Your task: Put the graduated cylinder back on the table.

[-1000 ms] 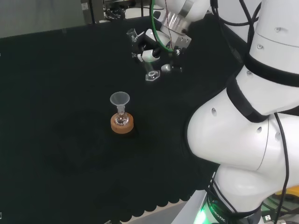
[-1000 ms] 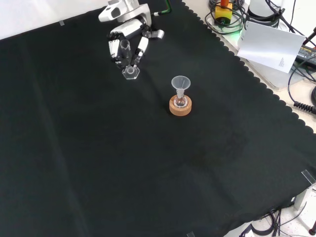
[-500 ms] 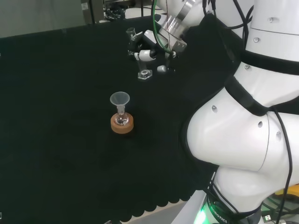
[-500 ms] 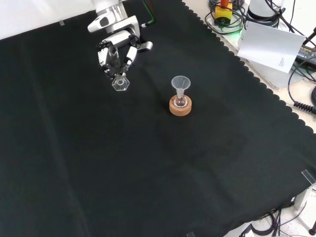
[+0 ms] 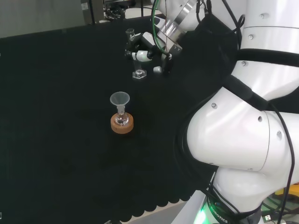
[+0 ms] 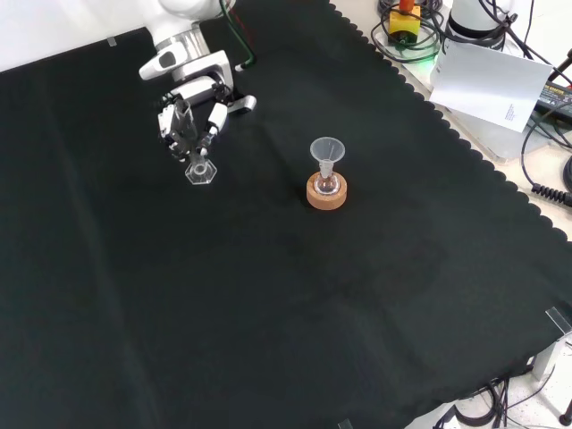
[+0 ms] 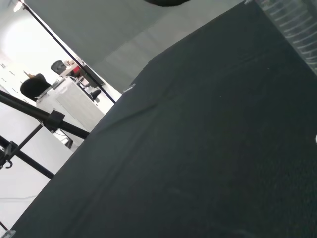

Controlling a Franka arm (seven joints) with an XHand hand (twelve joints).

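A small clear graduated cylinder (image 6: 198, 159) with a hexagonal foot is held nearly upright, and my hand (image 6: 190, 107) is shut on its tube. In the head view the cylinder (image 5: 137, 65) hangs from the hand (image 5: 148, 50) at the far side of the cloth, its foot close to the black cloth; contact with the cloth is unclear. In the wrist view a ribbed clear stretch of the cylinder (image 7: 296, 30) runs along one corner above the cloth.
A small clear flask with a funnel (image 6: 326, 159) in its neck stands on a cork ring (image 6: 326, 193) mid-cloth, to the right of the hand in the front view. In the head view the same flask (image 5: 121, 113) sits nearer than the hand, and the arm's white links (image 5: 243, 135) stand at the right.
The hand has carried the cylinder leftward and a little lower in the front view, farther off in the head view. The cylinder has come closer to upright. The flask has not moved.
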